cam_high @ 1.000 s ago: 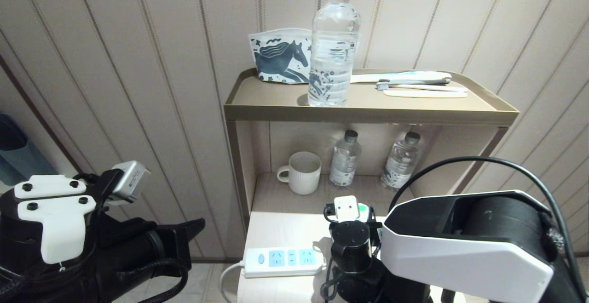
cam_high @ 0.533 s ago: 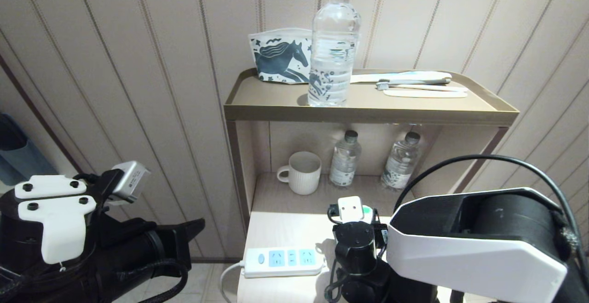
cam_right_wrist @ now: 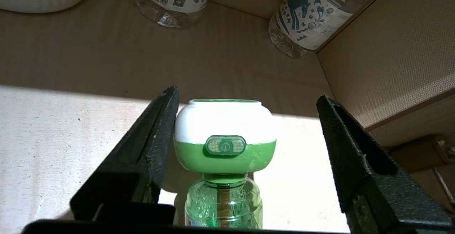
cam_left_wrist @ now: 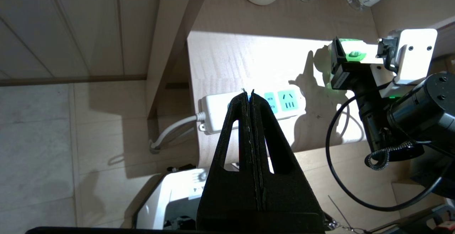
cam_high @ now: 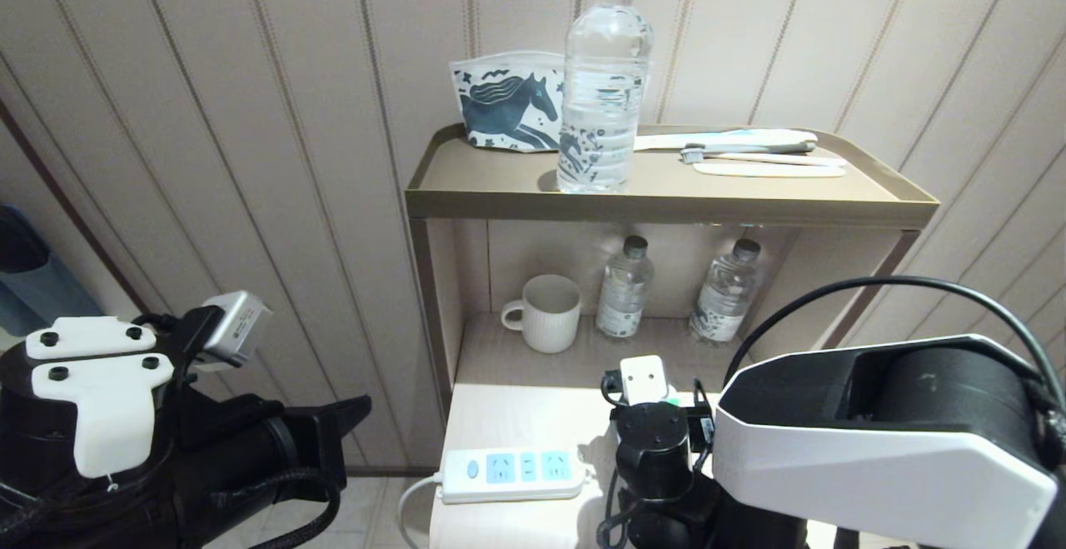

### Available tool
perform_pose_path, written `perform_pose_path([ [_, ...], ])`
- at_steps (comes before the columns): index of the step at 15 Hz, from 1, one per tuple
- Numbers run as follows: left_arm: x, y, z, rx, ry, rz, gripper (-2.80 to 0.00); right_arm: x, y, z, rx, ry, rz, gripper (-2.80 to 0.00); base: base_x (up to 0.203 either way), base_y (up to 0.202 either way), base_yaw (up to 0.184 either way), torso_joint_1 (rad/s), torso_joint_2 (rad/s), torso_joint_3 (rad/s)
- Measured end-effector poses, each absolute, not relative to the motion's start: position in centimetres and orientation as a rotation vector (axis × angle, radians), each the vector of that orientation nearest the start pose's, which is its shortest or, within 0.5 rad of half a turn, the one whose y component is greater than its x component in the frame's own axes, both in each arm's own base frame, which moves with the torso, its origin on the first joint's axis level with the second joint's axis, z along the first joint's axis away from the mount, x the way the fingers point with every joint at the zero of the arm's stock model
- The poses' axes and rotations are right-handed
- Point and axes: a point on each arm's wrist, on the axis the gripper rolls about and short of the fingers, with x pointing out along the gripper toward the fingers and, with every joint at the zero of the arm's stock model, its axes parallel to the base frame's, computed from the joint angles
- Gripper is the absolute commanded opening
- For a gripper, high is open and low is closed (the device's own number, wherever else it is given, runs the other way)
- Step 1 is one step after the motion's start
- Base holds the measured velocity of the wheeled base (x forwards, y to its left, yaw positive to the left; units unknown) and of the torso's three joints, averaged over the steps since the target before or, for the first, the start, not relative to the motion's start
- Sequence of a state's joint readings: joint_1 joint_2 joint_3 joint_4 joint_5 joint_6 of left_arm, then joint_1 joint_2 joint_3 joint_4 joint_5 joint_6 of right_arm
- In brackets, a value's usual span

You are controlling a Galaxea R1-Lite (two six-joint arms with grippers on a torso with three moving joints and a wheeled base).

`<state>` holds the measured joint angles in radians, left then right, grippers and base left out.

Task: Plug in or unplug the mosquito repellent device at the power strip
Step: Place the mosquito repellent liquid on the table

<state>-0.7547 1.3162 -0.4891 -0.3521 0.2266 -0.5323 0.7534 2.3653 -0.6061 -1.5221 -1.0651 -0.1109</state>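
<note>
Head camera high, facing shelf; wrist cameras close; all share tabletop.

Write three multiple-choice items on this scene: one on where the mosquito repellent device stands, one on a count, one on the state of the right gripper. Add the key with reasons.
1. Where is the mosquito repellent device?
A. plugged into the power strip
B. upright on the lower surface, apart from the power strip
C. on the top shelf

2. How many water bottles are in the head view?
A. one
B. two
C. three

3. How does the right gripper stand?
A. open, its fingers on either side of the device
B. shut with nothing in it
C. shut on a cup

Key:
1 B: the left wrist view shows the device off to one side of the strip, whose visible sockets are bare.
2 C: one water bottle stands on the top shelf and two below.
3 A: a clear gap shows between the device and one finger.
</note>
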Motion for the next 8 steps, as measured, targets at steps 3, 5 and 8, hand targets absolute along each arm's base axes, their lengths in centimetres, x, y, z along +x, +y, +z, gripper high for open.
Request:
perform_pose_path([
  [3,14.1,-12.6,16.6,-0.285,0.545,-0.388,-2.80,26.2,22.0,0.6,-0.296,0.163,-0.300,0.00,0.000,0.000,0.000,0.000,0.00,0.000],
  [5,14.1,-12.6,16.6,-0.284,0.545,-0.389,-2.80,25.7,21.8,1.3,-0.289,0.156,-0.294,0.00,0.000,0.000,0.000,0.000,0.00,0.000],
  [8,14.1,-12.6,16.6,-0.282,0.545,-0.389,-2.80,24.4,21.4,2.9,-0.278,0.144,-0.276,0.00,0.000,0.000,0.000,0.000,0.00,0.000],
])
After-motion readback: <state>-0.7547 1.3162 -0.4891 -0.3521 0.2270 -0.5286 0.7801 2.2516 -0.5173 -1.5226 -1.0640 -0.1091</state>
